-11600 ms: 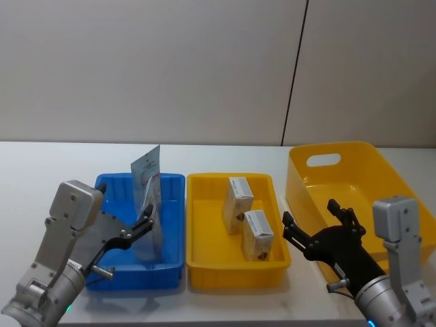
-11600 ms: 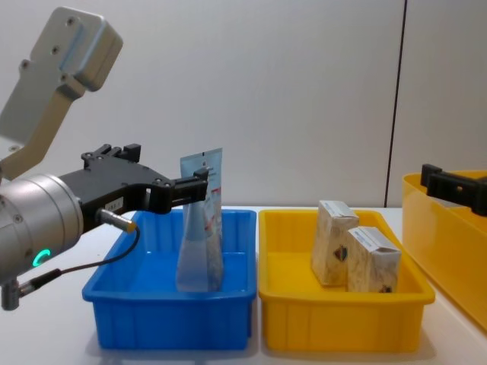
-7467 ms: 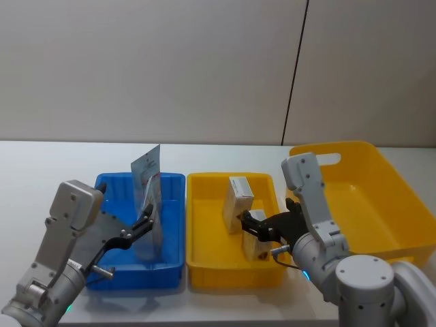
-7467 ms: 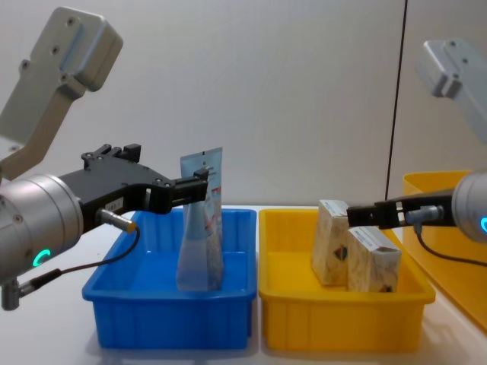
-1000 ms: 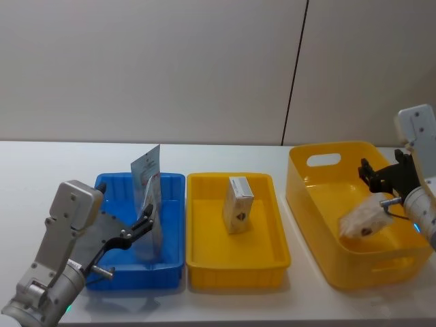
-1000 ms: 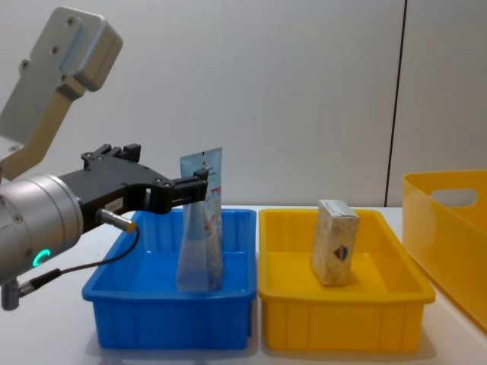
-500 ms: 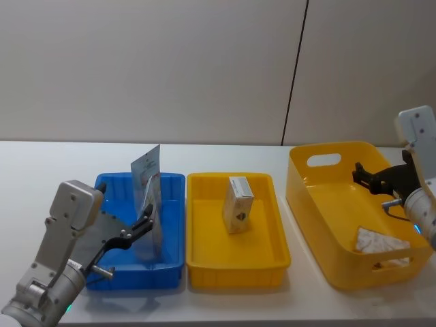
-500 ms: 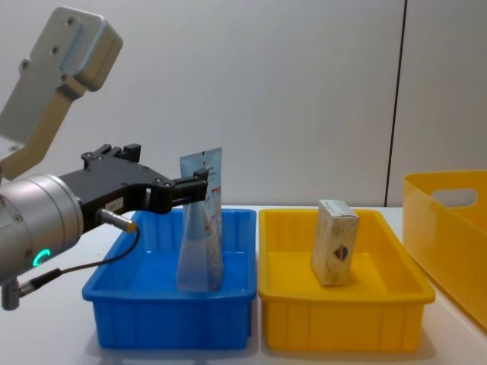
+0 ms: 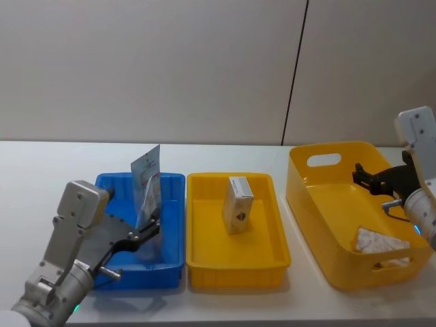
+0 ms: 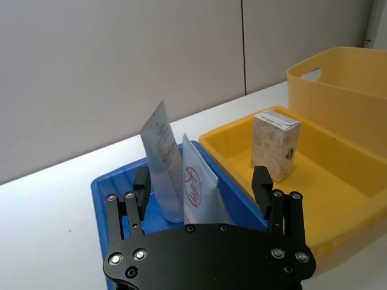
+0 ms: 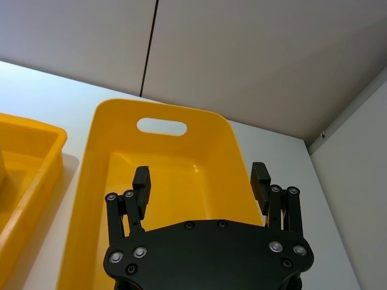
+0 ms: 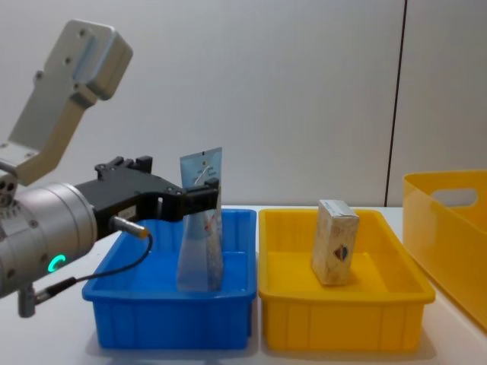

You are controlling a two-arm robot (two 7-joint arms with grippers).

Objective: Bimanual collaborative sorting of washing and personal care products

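**Both grippers open, one carton in the large bin**

Head view: the left gripper [image 9: 151, 228] hung above the rim of the blue bin [image 9: 136, 281], fingers parted, right beside a light-blue tube [image 9: 146, 178] that stood nearly upright. In the yellow tray [image 9: 235, 267] next to it, a beige carton [image 9: 238, 203] stood on end. At the right, the right gripper [image 9: 361, 177] hung over the large yellow bin [image 9: 315, 225], its fingers apart and empty. A second carton [image 9: 378, 240] lay flat on that bin's floor near the front right corner. All three containers rested on the white table [image 9: 41, 170].

Left wrist view: the left gripper's [image 10: 201, 181] fingers [image 10: 142, 183] were spread wide. Between them the tube [image 10: 160, 151] rose upright, with a second tube [image 10: 196, 188] leaning closer to the camera; neither finger clearly touched either one. The carton [image 10: 275, 145] stood in the tray beyond.

Right wrist view: the right gripper [image 11: 201, 178] was spread wide above the large bin's [image 11: 211, 139] floor, holding nothing.

Chest view: the left gripper [image 12: 199, 199] reached in level with the tube's [image 12: 202, 236] upper half, the tube standing in the blue bin [image 12: 167, 323]. The carton [image 12: 335, 242] stood tilted slightly in the tray [image 12: 342, 323].
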